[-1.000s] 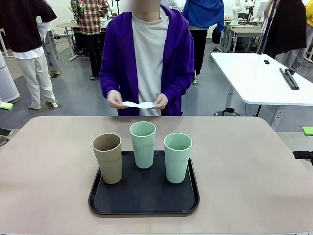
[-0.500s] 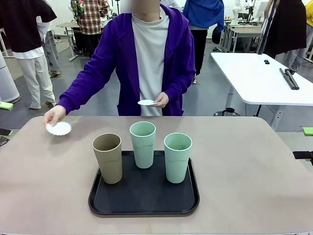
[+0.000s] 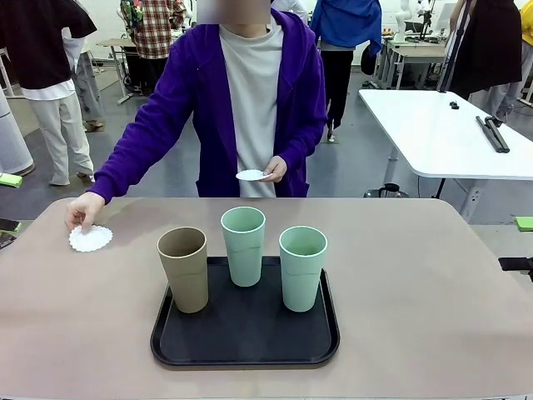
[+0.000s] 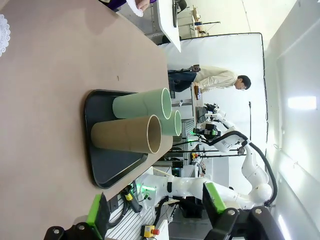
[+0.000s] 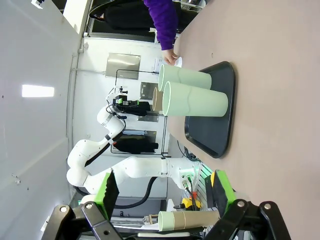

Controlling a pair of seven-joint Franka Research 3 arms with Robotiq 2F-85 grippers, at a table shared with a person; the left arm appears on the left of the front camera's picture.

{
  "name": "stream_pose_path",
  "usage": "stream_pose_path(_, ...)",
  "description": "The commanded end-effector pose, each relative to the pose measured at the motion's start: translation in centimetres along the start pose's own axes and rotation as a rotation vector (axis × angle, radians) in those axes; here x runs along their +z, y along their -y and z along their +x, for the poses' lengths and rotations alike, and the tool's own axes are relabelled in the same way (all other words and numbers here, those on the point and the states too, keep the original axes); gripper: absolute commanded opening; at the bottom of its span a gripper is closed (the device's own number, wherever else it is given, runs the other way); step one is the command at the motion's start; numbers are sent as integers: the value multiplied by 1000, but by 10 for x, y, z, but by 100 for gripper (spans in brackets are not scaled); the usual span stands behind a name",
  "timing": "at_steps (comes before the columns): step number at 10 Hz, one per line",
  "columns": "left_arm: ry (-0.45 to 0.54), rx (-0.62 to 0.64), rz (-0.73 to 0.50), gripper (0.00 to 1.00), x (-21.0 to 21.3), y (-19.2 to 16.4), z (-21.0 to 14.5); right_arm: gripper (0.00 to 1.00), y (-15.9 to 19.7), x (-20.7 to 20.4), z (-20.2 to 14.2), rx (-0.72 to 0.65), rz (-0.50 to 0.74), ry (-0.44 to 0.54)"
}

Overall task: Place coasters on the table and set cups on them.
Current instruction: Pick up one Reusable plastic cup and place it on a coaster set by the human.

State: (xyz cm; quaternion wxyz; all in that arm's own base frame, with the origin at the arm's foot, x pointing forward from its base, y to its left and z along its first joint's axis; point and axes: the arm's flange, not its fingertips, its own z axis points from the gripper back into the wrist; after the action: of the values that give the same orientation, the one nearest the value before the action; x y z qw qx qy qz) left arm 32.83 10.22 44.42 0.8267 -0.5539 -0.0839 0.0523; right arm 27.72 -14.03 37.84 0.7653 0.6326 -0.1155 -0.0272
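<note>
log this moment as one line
person's hand on coaster on table | other hand holds another coaster | cups on tray | left gripper open | right gripper open

cups (image 3: pixel 243 246): smooth matt plastic
tray (image 3: pixel 250 327): smooth plastic, faint sheen
table (image 3: pixel 416 283): smooth matt top
coaster (image 3: pixel 90 239): thin paper, lacy edge
sleeve (image 3: pixel 143 152): soft cloth

Cups (image 3: pixel 243 246) stand on the tray (image 3: pixel 250 337); a coaster (image 3: pixel 90 238) lies left, seemingly on the table (image 3: pixel 416 292).
</note>
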Motion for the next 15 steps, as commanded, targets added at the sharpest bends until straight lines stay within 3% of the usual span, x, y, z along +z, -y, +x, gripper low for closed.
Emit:
stream_pose_path(1, 4, -6, -12, 100, 1, 0, 0, 100, 0, 1, 0, -4, 8, 4)
stream_pose_path(8, 0, 0, 0, 100, 0, 0, 0, 100, 0, 1, 0, -4, 8, 4)
stream_pose_path(9, -34, -150, 62, 100, -1, 18, -3, 100, 0, 1, 0, -4, 8, 4)
stream_pose_path(11, -85, -337, 243, 100, -17, 53, 12, 100, 0, 1, 0, -4, 8, 4)
stream_pose_path(15, -462, -704, 685, 100, -117, 110, 24, 100, 0, 1, 0, -4, 8, 4)
